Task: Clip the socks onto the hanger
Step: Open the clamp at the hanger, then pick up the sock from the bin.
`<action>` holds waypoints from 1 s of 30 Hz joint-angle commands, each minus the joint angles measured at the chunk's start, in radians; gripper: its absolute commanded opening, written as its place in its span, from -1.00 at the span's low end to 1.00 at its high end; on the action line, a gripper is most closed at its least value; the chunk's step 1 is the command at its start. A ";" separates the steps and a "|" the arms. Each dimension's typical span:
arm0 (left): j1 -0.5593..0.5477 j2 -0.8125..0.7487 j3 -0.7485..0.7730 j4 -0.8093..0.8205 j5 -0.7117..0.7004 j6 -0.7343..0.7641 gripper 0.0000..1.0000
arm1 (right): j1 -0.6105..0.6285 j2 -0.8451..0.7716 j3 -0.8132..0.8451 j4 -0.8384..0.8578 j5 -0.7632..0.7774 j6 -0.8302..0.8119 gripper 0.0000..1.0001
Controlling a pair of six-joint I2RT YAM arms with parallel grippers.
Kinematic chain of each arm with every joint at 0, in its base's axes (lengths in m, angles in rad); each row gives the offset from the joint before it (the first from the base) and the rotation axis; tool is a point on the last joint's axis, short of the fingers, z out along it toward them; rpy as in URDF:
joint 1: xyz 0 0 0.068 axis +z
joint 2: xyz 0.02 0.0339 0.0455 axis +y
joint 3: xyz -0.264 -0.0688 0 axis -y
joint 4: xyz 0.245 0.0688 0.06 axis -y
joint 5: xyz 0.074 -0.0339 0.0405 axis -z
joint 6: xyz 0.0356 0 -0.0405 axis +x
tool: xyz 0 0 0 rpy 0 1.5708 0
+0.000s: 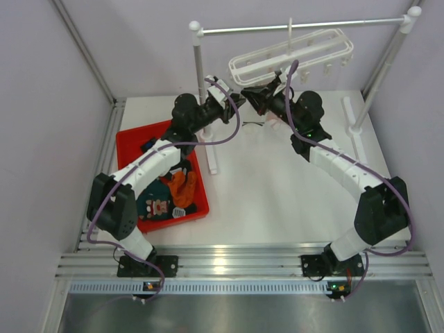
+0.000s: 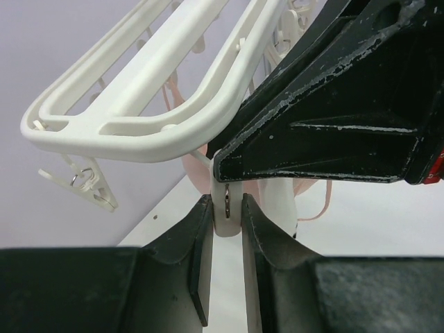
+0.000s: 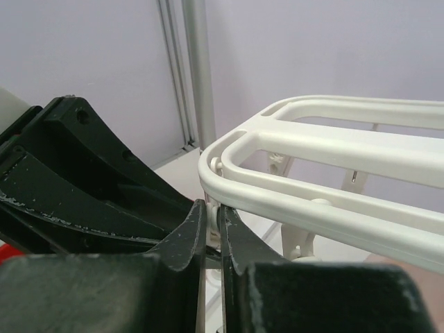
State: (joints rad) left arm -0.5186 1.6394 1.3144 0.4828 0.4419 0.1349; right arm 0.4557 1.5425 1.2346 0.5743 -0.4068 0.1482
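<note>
Socks (image 1: 170,194) heaped in the red bin (image 1: 135,142) on the left side of the desk (image 1: 277,187), well apart from the hanger (image 1: 305,50) and from both tools; a pink one already clipped under the hanger. Probably light, limp and prone to bunching, so best pinched at the cuff edge, with a single layer offered up to a clip. No common heading in the heap: orange and teal ones crumpled, long axes impossible to read. Hanger hooked on the metal rail (image 1: 305,26), long axis running left to right beneath it and slightly askew to it, grid face level, hook up, clips dangling. Likely stiff but light and free to swing, hence in need of steadying. Left tool (image 2: 225,211) clenched partway on one white clip (image 2: 222,223) under the hanger's left corner, fingers pressing both its sides. Right tool (image 3: 211,225) clamped fully together just above that clip, a white sliver between the jaws; cannot tell what.
</note>
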 commanded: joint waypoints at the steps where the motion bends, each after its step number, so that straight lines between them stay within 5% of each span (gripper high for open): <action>1: -0.021 -0.061 0.003 0.033 0.058 0.014 -0.58 | 0.000 0.018 0.063 -0.051 0.023 0.025 -1.00; 8: -0.021 -0.084 -0.006 0.004 0.015 0.009 -0.19 | -0.025 0.007 0.077 -0.056 -0.015 0.097 -1.00; 15: -0.009 -0.164 -0.029 -0.119 -0.015 -0.033 -0.01 | -0.038 -0.001 0.095 -0.068 -0.027 0.145 -1.00; 22: 0.127 -0.364 -0.122 -0.387 -0.009 -0.277 0.04 | -0.055 -0.019 0.095 -0.088 -0.053 0.189 -1.00; 30: 0.379 -0.461 -0.199 -0.680 -0.044 -0.284 0.04 | -0.074 -0.039 0.091 -0.111 -0.084 0.217 -1.00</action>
State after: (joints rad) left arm -0.2001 1.1835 1.1347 -0.0406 0.4286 -0.1265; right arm 0.3981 1.5440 1.2797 0.4610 -0.4694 0.3447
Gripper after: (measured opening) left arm 0.523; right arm 0.044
